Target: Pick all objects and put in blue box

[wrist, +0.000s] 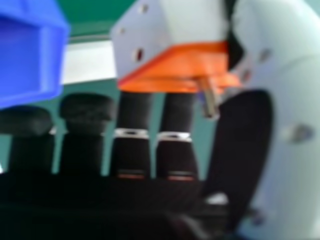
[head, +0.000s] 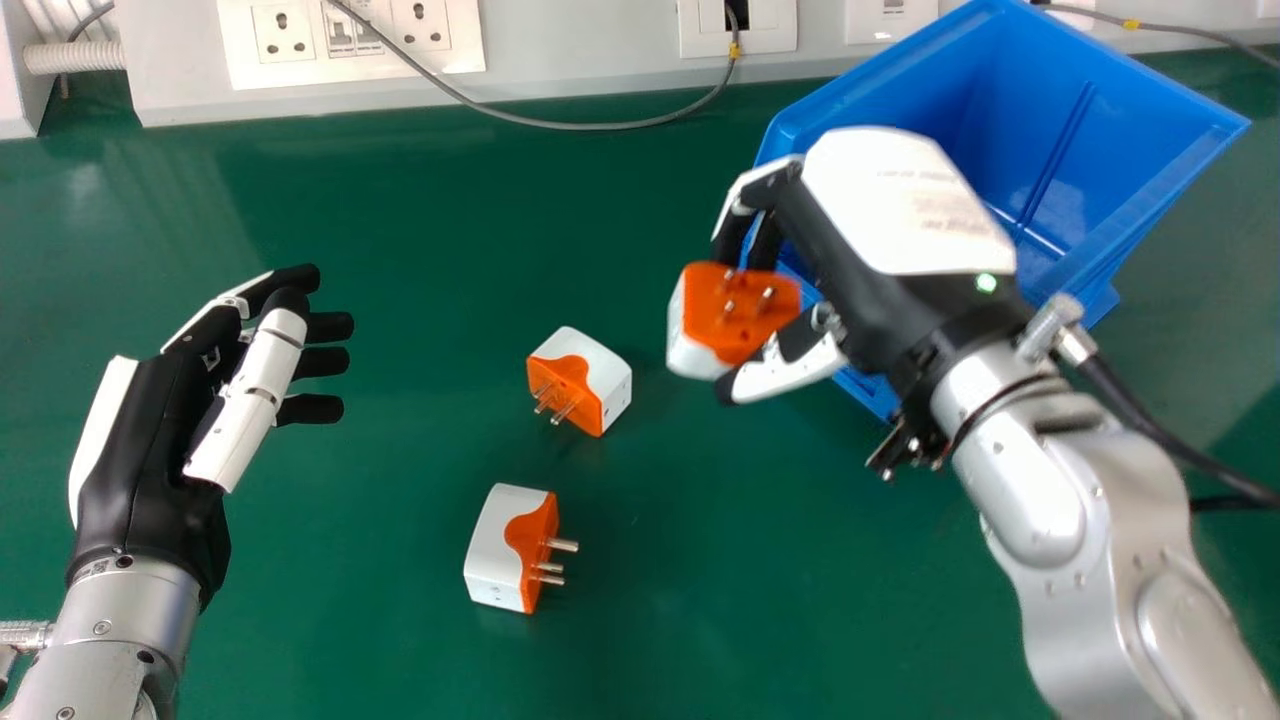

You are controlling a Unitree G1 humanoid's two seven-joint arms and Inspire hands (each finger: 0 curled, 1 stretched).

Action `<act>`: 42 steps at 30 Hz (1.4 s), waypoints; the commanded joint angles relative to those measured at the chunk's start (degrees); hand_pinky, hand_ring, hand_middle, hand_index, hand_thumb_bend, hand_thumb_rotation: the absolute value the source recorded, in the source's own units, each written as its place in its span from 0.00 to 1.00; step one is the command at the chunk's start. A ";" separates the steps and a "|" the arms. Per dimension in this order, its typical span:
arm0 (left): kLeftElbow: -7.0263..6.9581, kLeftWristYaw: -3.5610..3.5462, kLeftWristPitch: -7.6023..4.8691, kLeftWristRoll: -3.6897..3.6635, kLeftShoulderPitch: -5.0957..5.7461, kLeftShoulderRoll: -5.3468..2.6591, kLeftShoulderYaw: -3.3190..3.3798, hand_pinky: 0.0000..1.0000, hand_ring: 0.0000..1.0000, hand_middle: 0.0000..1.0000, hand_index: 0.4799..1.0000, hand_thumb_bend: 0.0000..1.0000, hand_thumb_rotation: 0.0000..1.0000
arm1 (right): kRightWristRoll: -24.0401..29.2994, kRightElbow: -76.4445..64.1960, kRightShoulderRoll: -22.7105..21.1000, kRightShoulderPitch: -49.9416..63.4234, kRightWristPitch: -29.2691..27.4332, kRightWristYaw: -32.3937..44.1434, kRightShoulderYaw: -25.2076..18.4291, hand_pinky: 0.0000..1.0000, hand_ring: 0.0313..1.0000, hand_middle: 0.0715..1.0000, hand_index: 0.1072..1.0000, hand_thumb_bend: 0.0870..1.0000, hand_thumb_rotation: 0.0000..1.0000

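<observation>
The green tabletop runs back to a pale panel of sockets along the upper edge of the frame. Your right hand, right of centre, has its fingers and thumb closed on an orange-and-white plug adapter. What matters next is where the blue box lies: upper right of the frame, just beyond and to the right of that adapter, which sits outside the near-left rim. You'd want to carry it up and right, clearing the rim before letting go. Two more adapters, one near centre, one lower, lie on the tabletop. Your left hand is at left, fingers loosely extended.
</observation>
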 commanded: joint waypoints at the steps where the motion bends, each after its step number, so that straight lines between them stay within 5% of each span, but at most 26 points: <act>1: -1.01 0.18 -0.82 0.30 0.03 0.46 -0.11 0.62 0.72 0.72 0.61 0.27 0.69 | -0.86 0.51 -0.75 -3.49 -0.07 -1.22 -1.08 0.03 0.04 0.42 0.41 0.47 0.00; 16: -1.80 0.40 -0.39 0.23 0.54 0.40 -0.08 0.62 0.72 0.72 0.61 0.26 0.69 | -2.30 8.60 -3.74 -11.95 3.85 -1.35 -0.92 0.04 0.05 0.40 0.41 0.47 0.00; 42: -2.65 0.64 -0.20 0.38 1.11 0.46 -0.03 0.62 0.71 0.72 0.60 0.26 0.69 | -3.07 18.14 -2.39 -19.31 9.41 -3.32 0.64 0.08 0.11 0.33 0.42 0.46 0.00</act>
